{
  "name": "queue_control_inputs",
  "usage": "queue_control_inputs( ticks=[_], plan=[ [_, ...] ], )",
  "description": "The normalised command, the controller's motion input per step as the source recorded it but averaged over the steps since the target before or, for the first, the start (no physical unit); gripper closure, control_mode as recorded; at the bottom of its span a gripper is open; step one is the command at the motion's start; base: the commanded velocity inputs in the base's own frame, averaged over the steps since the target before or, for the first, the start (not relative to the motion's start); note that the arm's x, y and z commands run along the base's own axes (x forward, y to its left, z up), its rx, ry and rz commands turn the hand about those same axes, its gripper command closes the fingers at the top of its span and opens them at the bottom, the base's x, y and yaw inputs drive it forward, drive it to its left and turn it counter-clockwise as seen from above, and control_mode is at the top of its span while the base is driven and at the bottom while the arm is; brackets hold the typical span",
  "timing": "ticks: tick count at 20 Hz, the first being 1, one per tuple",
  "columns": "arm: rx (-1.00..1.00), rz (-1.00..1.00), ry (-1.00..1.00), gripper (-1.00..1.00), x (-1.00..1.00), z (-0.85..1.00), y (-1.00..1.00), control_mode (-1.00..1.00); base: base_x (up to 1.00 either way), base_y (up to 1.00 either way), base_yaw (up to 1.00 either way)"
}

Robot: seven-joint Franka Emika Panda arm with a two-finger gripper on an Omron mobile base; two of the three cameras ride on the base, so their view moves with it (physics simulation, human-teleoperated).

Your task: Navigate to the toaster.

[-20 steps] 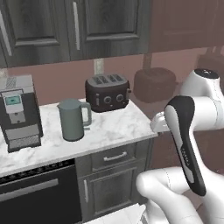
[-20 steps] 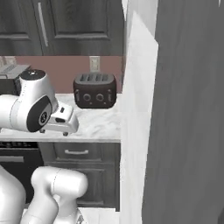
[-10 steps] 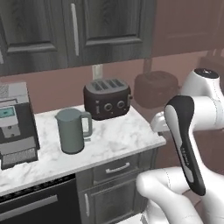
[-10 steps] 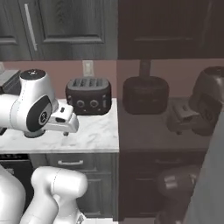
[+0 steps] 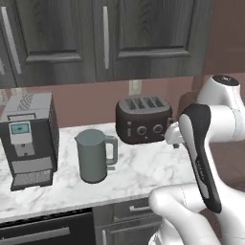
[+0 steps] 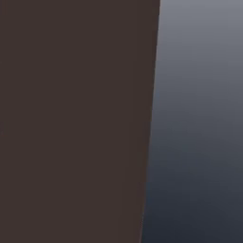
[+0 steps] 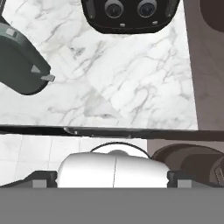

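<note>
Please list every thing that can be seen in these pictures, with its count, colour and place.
toaster: 1, dark brown-black, back of counter, right of kettle
kettle: 1, grey-green, middle of counter
coffee machine: 1, grey, left end of counter
counter: 1, white marble, over dark drawers
cabinets: dark, above counter
outlets: 3, pale, wall behind toaster (1) and coffee machine (2)
arm: 1, white with dark joints, right side, before counter
gripper: open

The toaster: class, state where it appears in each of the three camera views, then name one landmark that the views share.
Left base view: the toaster stands right of centre, against the back wall.
Right base view: not in it.
Hand view: its knobbed front sits at the top edge.
Shared landmark: the grey-green kettle, on the marble counter to the toaster's left.
</note>
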Motion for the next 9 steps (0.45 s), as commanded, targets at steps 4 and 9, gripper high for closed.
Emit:
queue_control_inputs(
  ticks=[4,9],
  plan=[
    [0.00,0.00,0.00,-1.00,0.00,0.00,0.00,1.00,0.84,-0.57,0.53],
    [0.00,0.00,0.00,-1.00,0.00,0.00,0.00,1.00,0.61,-0.57,0.24]
  ],
)
